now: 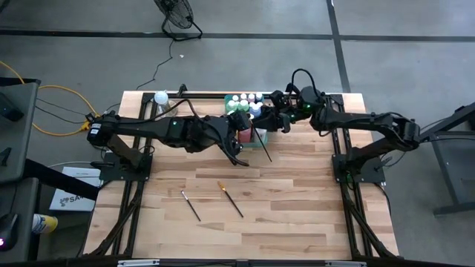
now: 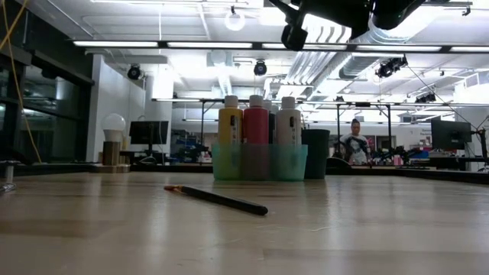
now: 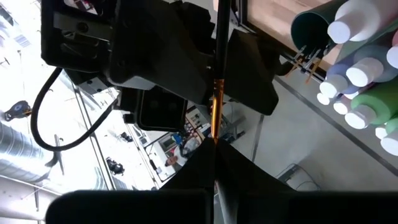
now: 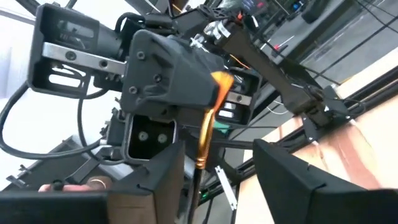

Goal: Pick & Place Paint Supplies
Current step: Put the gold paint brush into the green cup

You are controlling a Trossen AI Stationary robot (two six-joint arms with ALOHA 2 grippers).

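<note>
High view: both arms meeting over the far edge of the table (image 1: 297,215), just beside the green tray (image 1: 239,99) of white-capped paint bottles (image 1: 245,100). Left gripper (image 1: 249,127) clamped shut on a dark-handled paintbrush (image 1: 262,144), held at a slant above the wood near the tray. Right gripper (image 1: 280,119) facing the left one from the other side, fingers apart.

Right wrist view: same paintbrush (image 4: 205,134) with gold ferrule and orange bristle tip standing between the two dark fingers (image 4: 292,180) of the right gripper (image 4: 214,180), gap left on either side, not pinched. Left arm's housing filling the space behind.

Left wrist view: brush (image 3: 216,106) rising straight from the closed left fingers (image 3: 186,171), right arm's gripper body behind it, bottle caps (image 3: 360,74) and a dark cup (image 3: 314,28) off to one side.

Nearer the middle of the table, well apart from the arms: two more brushes lying flat, one dark (image 1: 191,205), one with an orange end (image 1: 230,199).

Low view: yellow (image 2: 229,122), red (image 2: 256,122) and grey (image 2: 288,122) bottles upright in the tray (image 2: 260,163), one brush (image 2: 218,200) lying in front. White-ball-topped clear object (image 1: 161,99) at the far left corner.
</note>
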